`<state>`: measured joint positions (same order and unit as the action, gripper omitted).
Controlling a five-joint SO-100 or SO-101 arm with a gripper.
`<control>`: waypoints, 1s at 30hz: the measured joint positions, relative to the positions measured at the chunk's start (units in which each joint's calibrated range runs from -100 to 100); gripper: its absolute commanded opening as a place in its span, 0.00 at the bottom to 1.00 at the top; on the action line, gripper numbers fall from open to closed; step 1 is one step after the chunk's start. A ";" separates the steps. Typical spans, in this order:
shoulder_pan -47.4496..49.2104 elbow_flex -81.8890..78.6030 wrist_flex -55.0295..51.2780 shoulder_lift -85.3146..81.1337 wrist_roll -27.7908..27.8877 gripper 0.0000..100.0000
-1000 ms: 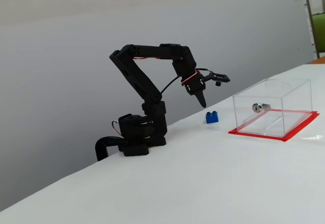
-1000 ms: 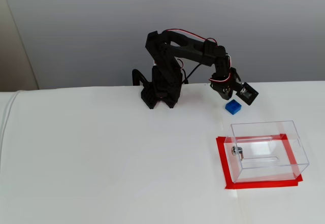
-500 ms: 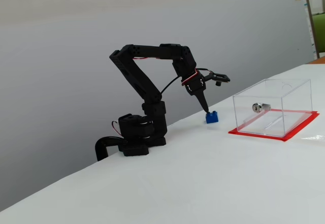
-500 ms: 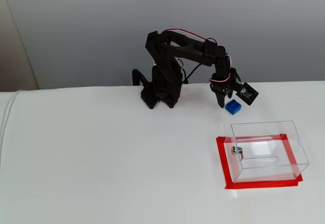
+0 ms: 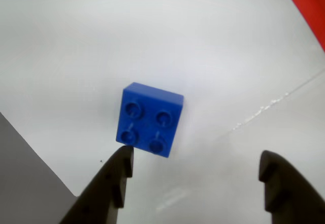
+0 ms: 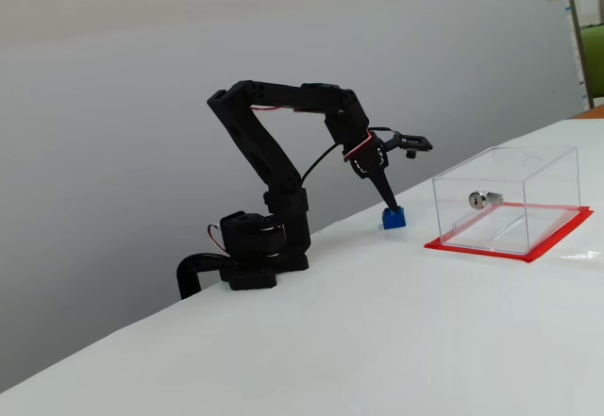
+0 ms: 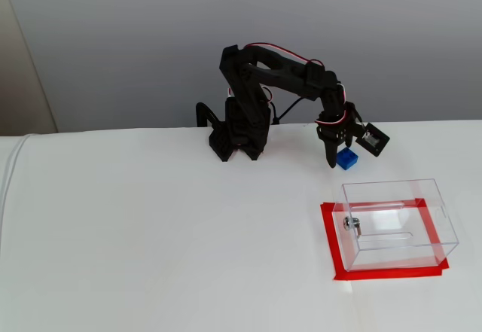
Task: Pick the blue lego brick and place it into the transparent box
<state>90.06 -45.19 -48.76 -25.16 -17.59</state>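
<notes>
Here the gripper (image 5: 195,165) is spread wide, holding nothing, and the blue lego brick (image 5: 150,119) lies just ahead of its left finger (image 5: 117,176) in the wrist view, not yet between the two.

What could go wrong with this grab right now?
1. In the wrist view the blue lego brick sits off-centre in the open gripper, close to one finger and far from the other. Closing now could push or twist it instead of clamping it.
2. The brick lies rotated relative to the fingers, so they may catch corners and let it slip.
3. The transparent box stands near; a knocked brick could slide toward its red base.
</notes>
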 measured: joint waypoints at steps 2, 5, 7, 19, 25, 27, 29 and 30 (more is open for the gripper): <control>0.64 0.00 3.26 1.01 0.00 0.28; 2.46 0.00 6.43 2.45 -0.78 0.28; 3.53 0.00 7.03 3.38 -1.76 0.28; 4.38 0.00 7.20 4.31 -3.52 0.28; 3.10 -0.88 7.20 4.31 -4.59 0.28; 2.99 -0.88 7.20 4.31 -4.69 0.28; 2.88 -1.41 7.20 4.31 -4.69 0.28; 2.99 -1.50 7.20 4.40 -4.79 0.28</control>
<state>93.06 -46.69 -41.56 -20.76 -22.37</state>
